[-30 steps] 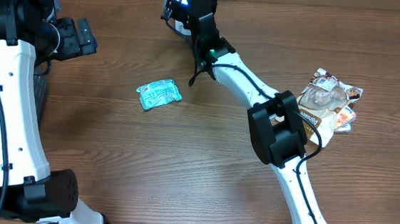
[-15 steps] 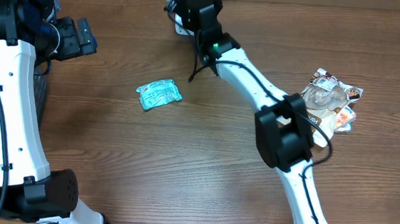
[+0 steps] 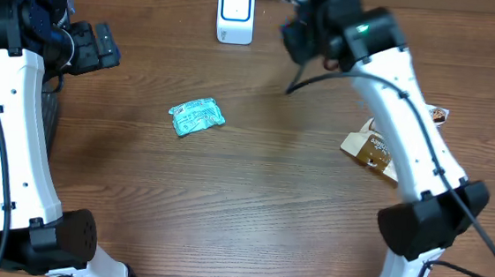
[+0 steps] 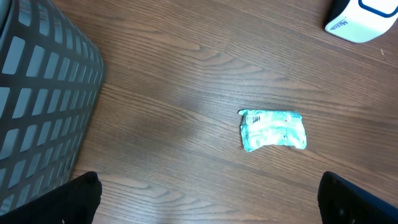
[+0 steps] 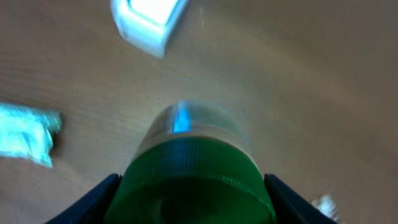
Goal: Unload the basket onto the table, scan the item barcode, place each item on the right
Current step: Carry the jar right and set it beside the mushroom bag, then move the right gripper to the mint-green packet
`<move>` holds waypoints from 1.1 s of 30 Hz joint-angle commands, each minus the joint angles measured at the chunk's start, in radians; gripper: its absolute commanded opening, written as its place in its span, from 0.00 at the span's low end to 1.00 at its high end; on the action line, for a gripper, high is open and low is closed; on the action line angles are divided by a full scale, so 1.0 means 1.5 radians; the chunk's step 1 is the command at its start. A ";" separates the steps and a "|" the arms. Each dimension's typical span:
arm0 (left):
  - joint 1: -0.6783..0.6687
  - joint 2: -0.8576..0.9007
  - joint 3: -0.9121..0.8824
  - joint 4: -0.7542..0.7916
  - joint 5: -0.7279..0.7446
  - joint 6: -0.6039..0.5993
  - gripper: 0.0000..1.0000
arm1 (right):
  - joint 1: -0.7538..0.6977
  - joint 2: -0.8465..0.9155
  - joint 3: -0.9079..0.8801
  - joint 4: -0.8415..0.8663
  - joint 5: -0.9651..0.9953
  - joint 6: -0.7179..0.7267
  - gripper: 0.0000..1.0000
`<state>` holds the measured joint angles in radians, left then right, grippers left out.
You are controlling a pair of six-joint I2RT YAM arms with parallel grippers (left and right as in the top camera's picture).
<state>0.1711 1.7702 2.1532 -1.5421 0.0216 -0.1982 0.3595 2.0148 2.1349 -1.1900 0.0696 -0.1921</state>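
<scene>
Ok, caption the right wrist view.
Right gripper holding a green-lidded clear container above the wooden table, white plastic scanner beyond.

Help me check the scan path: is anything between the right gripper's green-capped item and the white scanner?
Nothing visible does: only bare table separates the green-capped item from the scanner. The teal packet lies off to one side.

Everything is blurry in the right wrist picture. The green-topped jar (image 5: 193, 180), just below the white scanner (image 5: 148, 17) cut off at the top, hides most of the right claw (image 5: 193, 202).

Teal packet (image 3: 197, 117) centre; grey mesh basket (image 4: 37, 106) left; snack packets (image 3: 372, 148) right.
</scene>
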 commanded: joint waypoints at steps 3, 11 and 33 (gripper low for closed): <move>-0.001 0.002 0.006 -0.001 -0.002 0.015 1.00 | -0.088 0.042 -0.058 -0.045 -0.068 0.049 0.57; -0.001 0.002 0.006 -0.001 -0.002 0.015 1.00 | -0.190 0.050 -0.156 -0.013 -0.089 0.081 0.57; -0.001 0.002 0.006 -0.001 -0.002 0.015 1.00 | -0.239 0.048 -0.250 0.054 0.011 0.097 1.00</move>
<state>0.1711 1.7702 2.1532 -1.5425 0.0216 -0.1982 0.0067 2.1082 1.7233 -1.0981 0.0605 -0.0708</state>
